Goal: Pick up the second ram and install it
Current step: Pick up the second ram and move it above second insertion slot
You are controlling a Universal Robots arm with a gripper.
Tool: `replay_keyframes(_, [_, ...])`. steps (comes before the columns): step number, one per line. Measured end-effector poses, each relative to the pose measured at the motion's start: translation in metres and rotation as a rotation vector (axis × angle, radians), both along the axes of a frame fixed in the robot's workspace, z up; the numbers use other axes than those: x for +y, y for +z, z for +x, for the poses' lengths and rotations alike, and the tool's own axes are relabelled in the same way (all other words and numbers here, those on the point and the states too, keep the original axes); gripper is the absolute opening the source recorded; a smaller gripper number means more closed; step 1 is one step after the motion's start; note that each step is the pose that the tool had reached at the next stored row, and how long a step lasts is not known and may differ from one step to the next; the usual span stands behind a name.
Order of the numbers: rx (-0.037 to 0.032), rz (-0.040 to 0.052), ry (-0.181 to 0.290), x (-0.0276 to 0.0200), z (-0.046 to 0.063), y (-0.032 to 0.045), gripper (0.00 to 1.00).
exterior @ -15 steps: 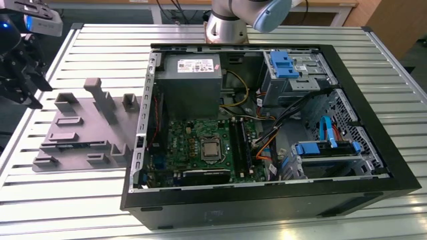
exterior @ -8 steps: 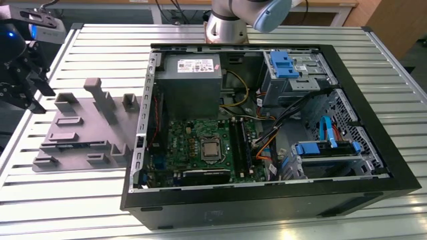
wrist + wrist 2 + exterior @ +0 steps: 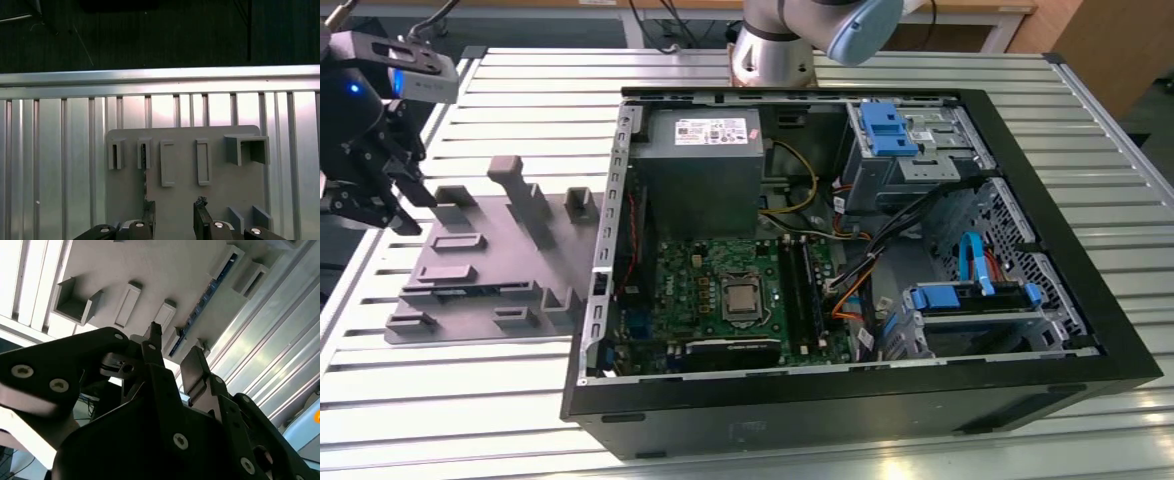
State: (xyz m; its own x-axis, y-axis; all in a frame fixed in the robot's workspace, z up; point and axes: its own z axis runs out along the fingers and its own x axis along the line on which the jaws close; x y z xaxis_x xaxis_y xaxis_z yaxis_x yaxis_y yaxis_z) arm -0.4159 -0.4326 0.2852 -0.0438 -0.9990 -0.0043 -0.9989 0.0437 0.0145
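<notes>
The pick-up has not begun. The claw (image 3: 175, 206) hangs over the grey holder tray (image 3: 487, 262), fingers apart and holding nothing. The ram (image 3: 204, 302) stands on edge in a tray slot, just beyond the fingertips. On the bench (image 3: 520, 100), at the exterior view's right, the open computer case (image 3: 854, 410) holds the motherboard (image 3: 694, 280).

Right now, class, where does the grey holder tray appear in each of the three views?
Exterior view: grey holder tray at the exterior view's left, beside the computer case.
First wrist view: tray just beyond the open tool.
Second wrist view: tray behind the tool.
Shared landmark: the slatted table under it.
</notes>
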Motion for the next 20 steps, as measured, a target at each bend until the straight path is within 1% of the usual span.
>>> replay_keyframes(1, [-0.0004,0.0,0.0,0.0,0.0,-0.0017,0.5])
replay_keyframes(2, [-0.0007,0.0001,0.0,-0.0001,0.0,-0.0033,0.43])
replay_keyframes(7, [-0.0018,0.0001,0.0,-0.0012,0.0,-0.0119,0.43])
replay_keyframes(12, [-0.0021,-0.0001,0.0,-0.0048,0.0,-0.0202,0.43])
replay_keyframes(15, [-0.0023,0.0001,0.0,-0.0065,0.0,-0.0243,0.43])
replay_keyframes(20, [-0.0023,0.0001,-0.002,-0.0092,0.0,-0.0334,0.43])
